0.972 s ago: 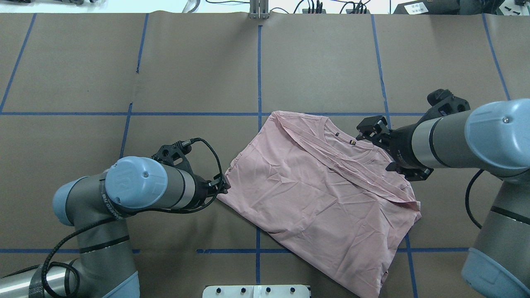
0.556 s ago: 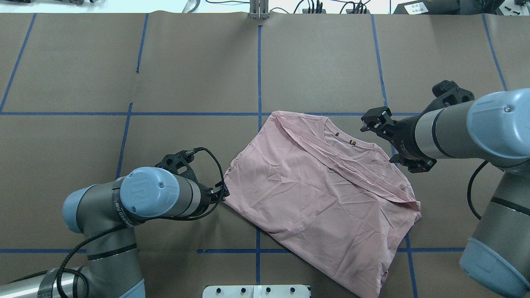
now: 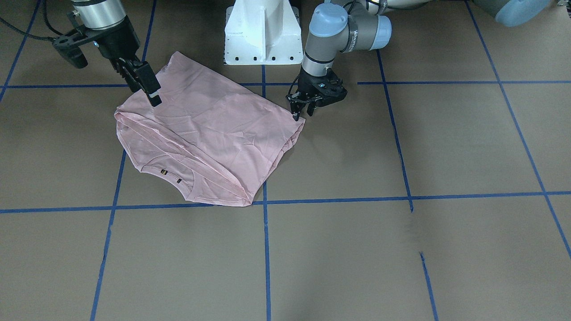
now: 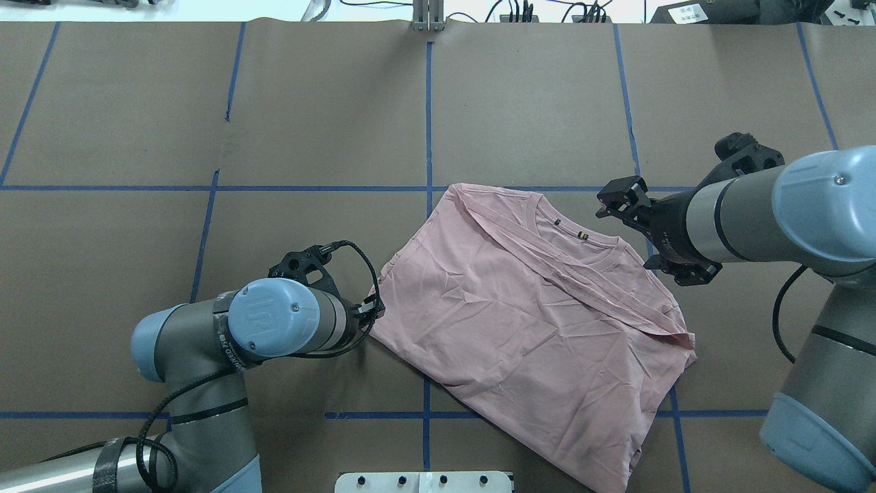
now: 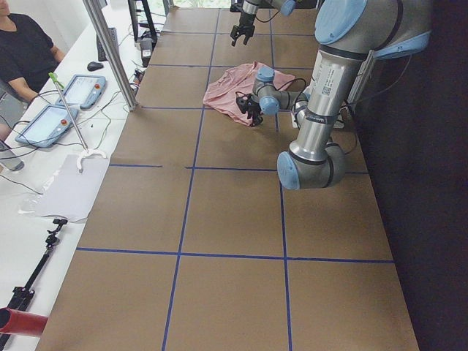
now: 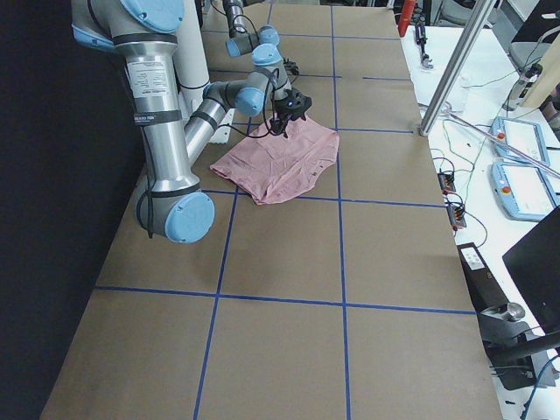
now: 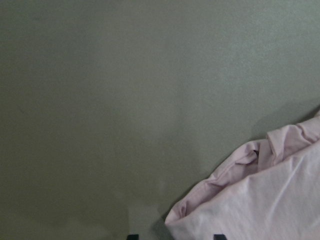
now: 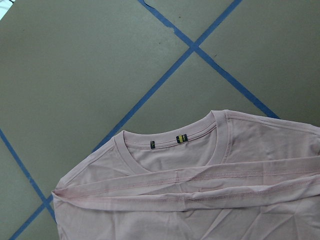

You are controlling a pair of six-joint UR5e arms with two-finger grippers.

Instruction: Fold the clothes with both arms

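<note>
The pale pink short-sleeved cotton T-shirt (image 4: 534, 322) lies on the brown paper-covered surface (image 4: 308, 123) with blue tape lines. It is folded, with a plain side up, just to the right of the middle tape line in the overhead view. Its collar, with two small labels inside, points away from the robot, and a stitched hem band crosses the cloth diagonally. The black two-finger tool of the left arm (image 4: 373, 313) is low at the shirt's near left corner. Its fingers are apart (the left wrist view shows two dark tips at the bottom edge, with the bunched corner of cloth between them), and I cannot tell if they touch the fabric. The black two-finger tool of the right arm (image 4: 651, 235) hangs above the surface beside the collar and shoulder edge, spread wide and holding nothing.
</note>
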